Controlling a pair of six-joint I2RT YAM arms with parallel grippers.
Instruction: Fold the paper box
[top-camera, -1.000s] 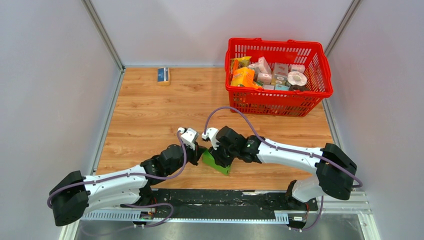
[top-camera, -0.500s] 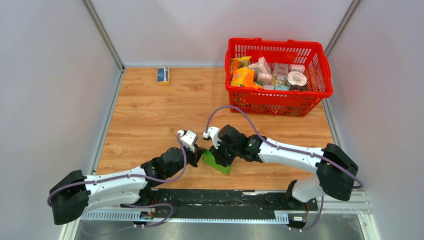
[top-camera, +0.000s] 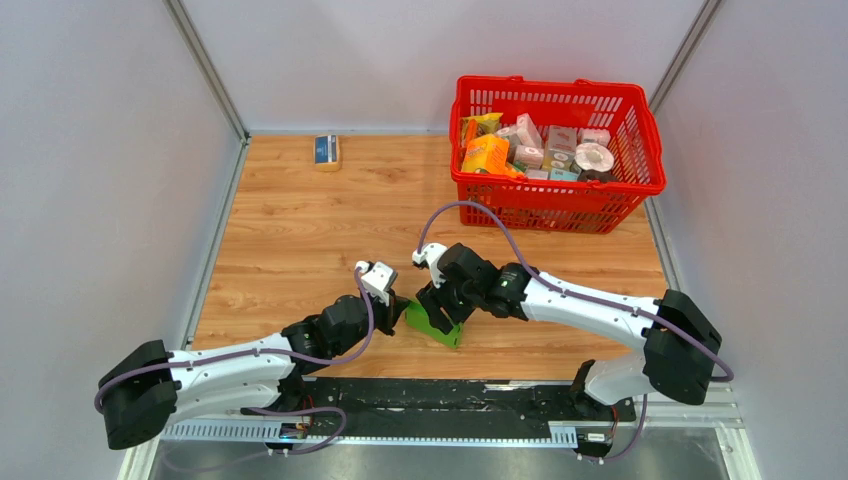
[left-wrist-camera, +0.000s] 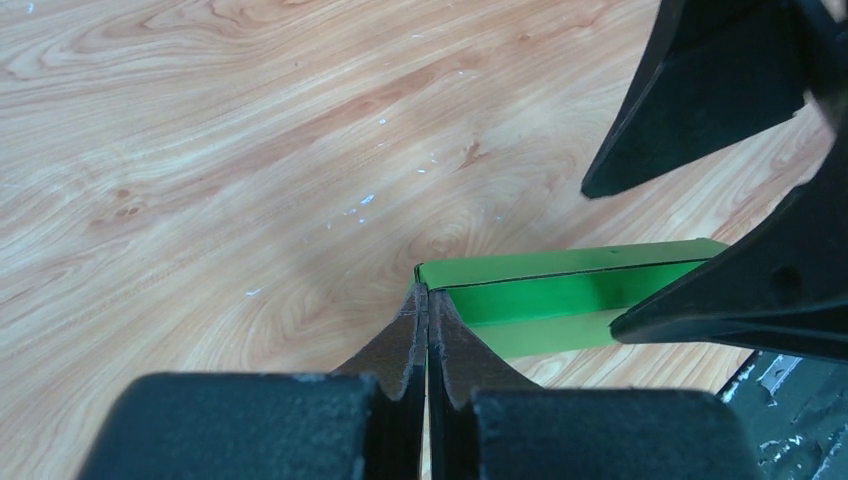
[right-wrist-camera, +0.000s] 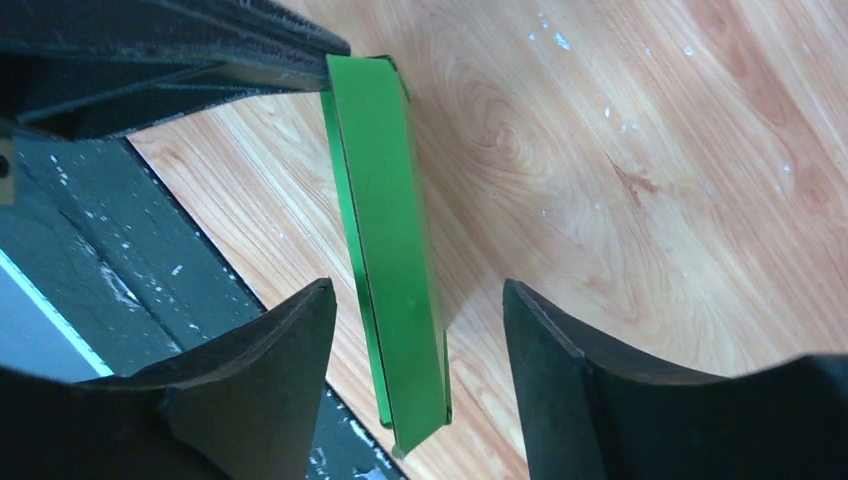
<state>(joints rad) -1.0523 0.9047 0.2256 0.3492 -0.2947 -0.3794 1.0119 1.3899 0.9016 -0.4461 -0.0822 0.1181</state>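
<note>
- Pinching the far left corner of the plain green paper box (left-wrist-camera: 560, 290), the left gripper (left-wrist-camera: 428, 300) has its fingers pressed together.
- It rests at the wooden table's (top-camera: 300, 230) near edge.
- Astride it, the right gripper (right-wrist-camera: 418, 290) has its fingers apart.
- Far right, a red basket (top-camera: 556, 92) holds packages, print too small to read.

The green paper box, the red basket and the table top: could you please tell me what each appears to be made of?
The paper box looks like thin matte card: sharp creases, slim edges. The basket seems glossy moulded plastic, judging by its lattice walls. The table shows wood grain, possibly laminate.
</note>
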